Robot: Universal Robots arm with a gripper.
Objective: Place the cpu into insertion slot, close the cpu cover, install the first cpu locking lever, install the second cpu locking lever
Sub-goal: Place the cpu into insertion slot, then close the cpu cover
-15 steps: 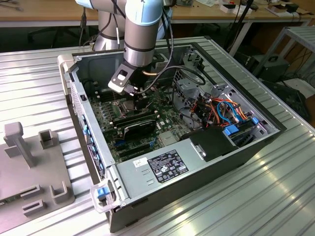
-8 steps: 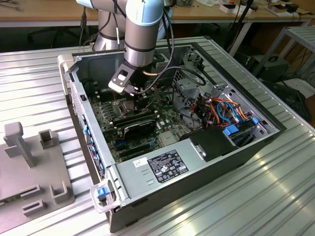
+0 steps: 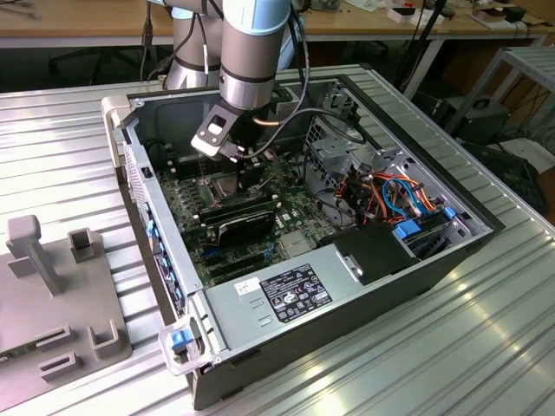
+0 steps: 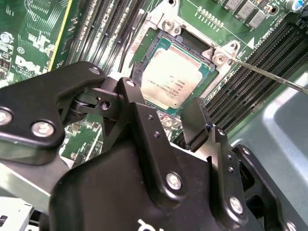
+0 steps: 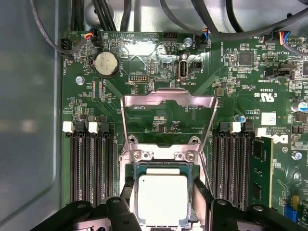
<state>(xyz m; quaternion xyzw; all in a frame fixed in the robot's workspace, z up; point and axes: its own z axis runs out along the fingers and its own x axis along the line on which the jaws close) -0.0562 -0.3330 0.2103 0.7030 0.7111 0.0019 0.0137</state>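
hanging low over the board, the claw (image 4: 166, 96) is spread wide and grips nothing. in the second wrist view its two black fingers (image 4: 195, 122) stand nearest. the chip (image 4: 169, 77) shows in the gap beyond them, lying flat in the socket (image 4: 192, 45) with its pale metal face up. this view also brings in a thin metal lever (image 4: 269, 77), which runs out from one corner of the socket and slants away over the long black memory slots (image 4: 240, 91).

the first wrist view looks straight down and tells the spacing better. the claw (image 5: 163, 192) straddles the chip (image 5: 162, 199), with one finger on each side of the socket and neither seen touching the chip. just past the chip is the hinge edge, and from it the cover (image 5: 168, 101) stands swung open, with green board (image 5: 231, 86) visible through its square window. memory slots flank the socket on both sides. farther off, a round coin battery (image 5: 106, 64) sits near the board's far edge.

the exterior view gives the wider setting. a ribbed metal desk (image 3: 486, 329) carries a grey holder (image 3: 52, 295) toward the exterior view's left. beyond that lies an open computer case (image 3: 156, 217), and the arm (image 3: 251, 52) reaches down into it, its claw (image 3: 245, 165) low over the board.
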